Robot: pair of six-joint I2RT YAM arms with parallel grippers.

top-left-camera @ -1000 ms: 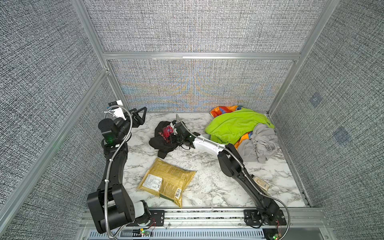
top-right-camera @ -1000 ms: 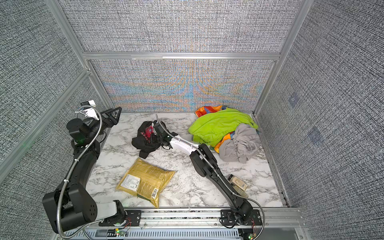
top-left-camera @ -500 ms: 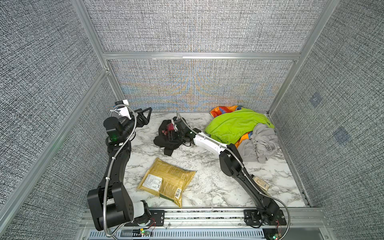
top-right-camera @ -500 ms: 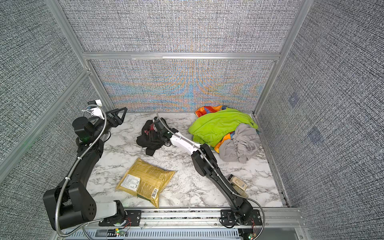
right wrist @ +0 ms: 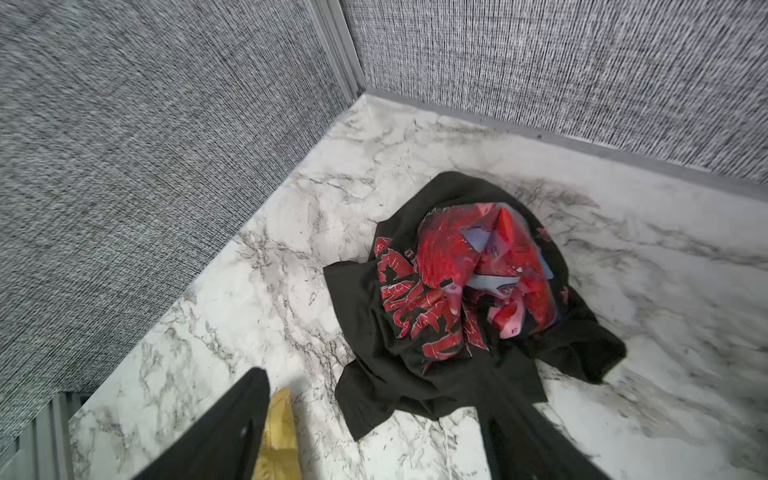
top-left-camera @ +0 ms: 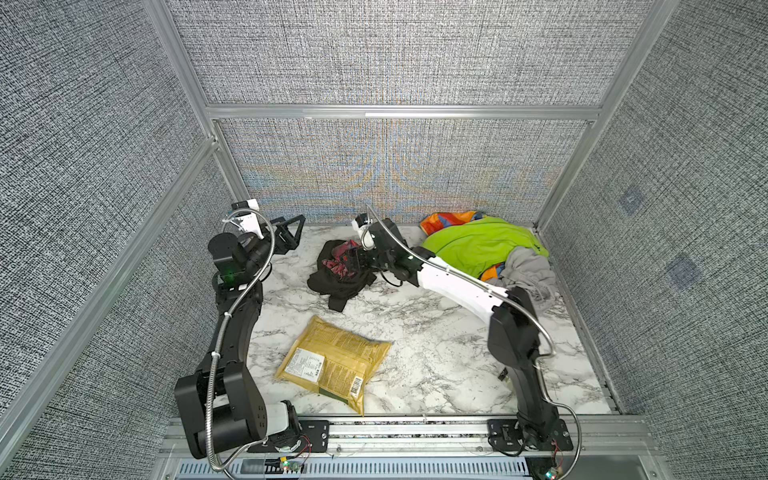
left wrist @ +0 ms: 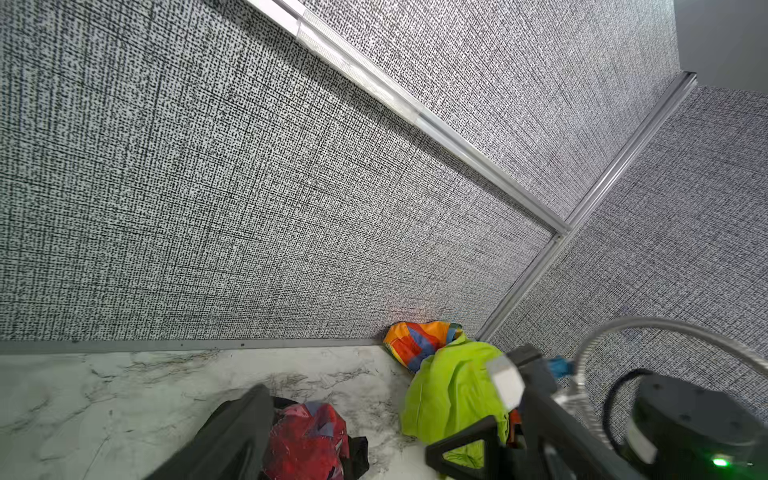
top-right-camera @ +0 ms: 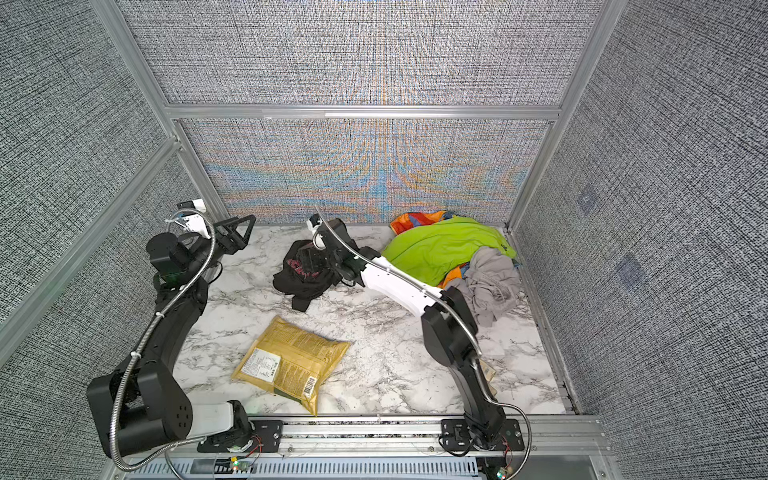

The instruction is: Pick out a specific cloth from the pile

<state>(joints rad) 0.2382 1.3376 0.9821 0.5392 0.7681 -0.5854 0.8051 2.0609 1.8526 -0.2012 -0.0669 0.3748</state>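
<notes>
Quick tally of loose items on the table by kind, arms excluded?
Garments: 4 (black garment with red print, lime-green garment, light-grey garment, orange patchwork garment)
Packets: 1 (yellow packet)
Unclear: 1 (small tan item, half hidden behind the right arm)
Total: 6

A flat yellow packet (top-left-camera: pixel 334 365) lies on the marble tabletop (top-left-camera: pixel 436 353) toward the front, its white label and barcode facing up. Grey woven wall panels (top-left-camera: pixel 395 54) in an aluminium frame (top-left-camera: pixel 399 112) enclose three sides. A small tan item (top-right-camera: pixel 487 371) lies front right, mostly hidden.
</notes>
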